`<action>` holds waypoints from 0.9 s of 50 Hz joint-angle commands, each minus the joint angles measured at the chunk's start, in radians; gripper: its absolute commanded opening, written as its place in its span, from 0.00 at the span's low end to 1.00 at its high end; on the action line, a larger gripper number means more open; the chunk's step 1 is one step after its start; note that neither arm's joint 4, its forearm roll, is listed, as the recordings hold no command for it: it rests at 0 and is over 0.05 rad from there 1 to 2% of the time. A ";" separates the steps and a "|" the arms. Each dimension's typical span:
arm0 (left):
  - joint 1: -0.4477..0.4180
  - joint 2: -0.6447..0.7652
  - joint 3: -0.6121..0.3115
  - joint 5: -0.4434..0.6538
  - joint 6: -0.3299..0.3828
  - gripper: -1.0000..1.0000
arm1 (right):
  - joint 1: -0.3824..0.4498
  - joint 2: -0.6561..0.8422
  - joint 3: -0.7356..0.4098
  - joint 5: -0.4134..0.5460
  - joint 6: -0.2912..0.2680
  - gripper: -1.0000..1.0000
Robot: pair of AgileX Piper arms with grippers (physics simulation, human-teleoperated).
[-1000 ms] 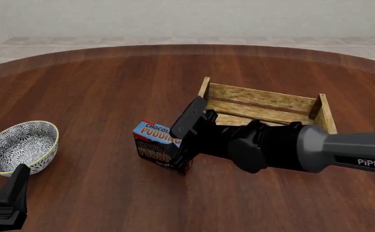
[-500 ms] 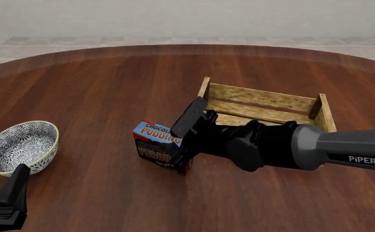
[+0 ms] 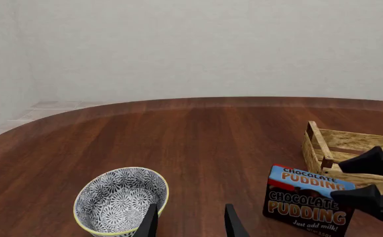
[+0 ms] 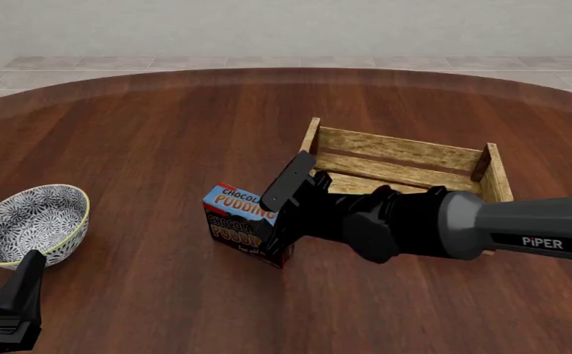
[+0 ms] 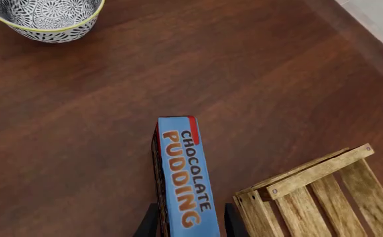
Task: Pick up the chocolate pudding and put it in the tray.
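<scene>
Blue-topped chocolate pudding (image 4: 235, 214) standing upright on the wooden table (image 4: 147, 133), just beside the near-left corner of the tray (image 4: 404, 166) — outside it. Right gripper (image 4: 277, 210) down over the carton's right end, fingers (image 5: 150, 223) open on either side, not yet closed on it. Patterned bowl (image 4: 32, 223) well apart at far left. Left gripper (image 3: 188, 222) low near the bowl, fingers parted, holding nothing.
</scene>
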 commanded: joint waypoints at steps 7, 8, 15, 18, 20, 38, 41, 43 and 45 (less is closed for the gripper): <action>0.000 0.000 0.000 0.000 0.000 1.00 | 0.001 0.017 0.000 -0.009 0.010 1.00; 0.000 0.000 0.000 0.000 0.000 1.00 | 0.000 0.018 -0.002 -0.007 0.013 1.00; 0.000 0.000 0.000 0.000 0.000 1.00 | -0.003 0.027 -0.002 -0.011 0.010 1.00; 0.000 0.000 0.000 0.000 0.000 1.00 | -0.004 0.030 0.001 -0.015 0.007 1.00; 0.000 0.000 0.000 0.000 0.000 1.00 | -0.005 0.030 0.003 -0.016 0.006 1.00; 0.000 0.000 0.000 0.000 0.000 1.00 | -0.007 0.041 0.002 -0.023 0.014 1.00; 0.000 0.000 0.000 0.000 0.000 1.00 | -0.008 0.044 0.001 -0.026 0.016 1.00; 0.000 0.000 0.000 0.000 0.000 1.00 | -0.008 0.045 0.001 -0.027 0.020 1.00; 0.000 0.000 0.000 0.000 0.000 1.00 | -0.009 0.047 0.002 -0.029 0.020 1.00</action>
